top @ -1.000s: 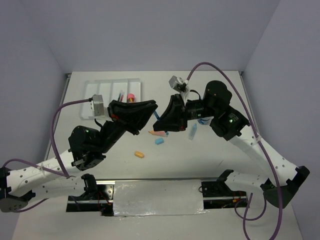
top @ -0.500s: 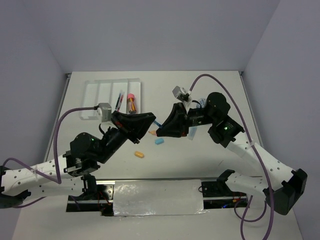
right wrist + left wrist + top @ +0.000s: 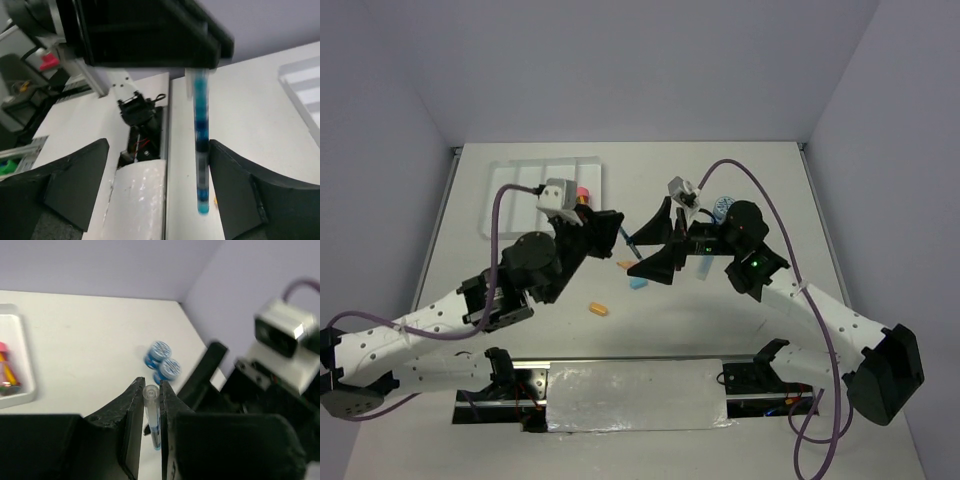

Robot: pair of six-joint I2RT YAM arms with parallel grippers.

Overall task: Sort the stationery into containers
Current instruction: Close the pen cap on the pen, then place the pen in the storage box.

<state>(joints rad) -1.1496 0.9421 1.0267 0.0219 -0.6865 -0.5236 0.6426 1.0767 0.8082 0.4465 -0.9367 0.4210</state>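
Note:
My left gripper is shut on a thin blue pen, which hangs above the middle of the table. My right gripper stands open around the pen's lower part; the pen runs close beside one of its fingers. The white divided tray lies at the far left and holds a pink-capped piece. On the table lie two blue-lidded tubs, a pale blue tube, a light-blue eraser and an orange eraser.
A small orange piece lies on the table under the two grippers. Purple cables arc over both arms. The arm bases and a silver-wrapped bar line the near edge. Grey walls close in the back and sides.
My right gripper has opened and let go of the blue pen, which now hangs in my left gripper alone. My left arm has turned its wrist and shifted slightly left.

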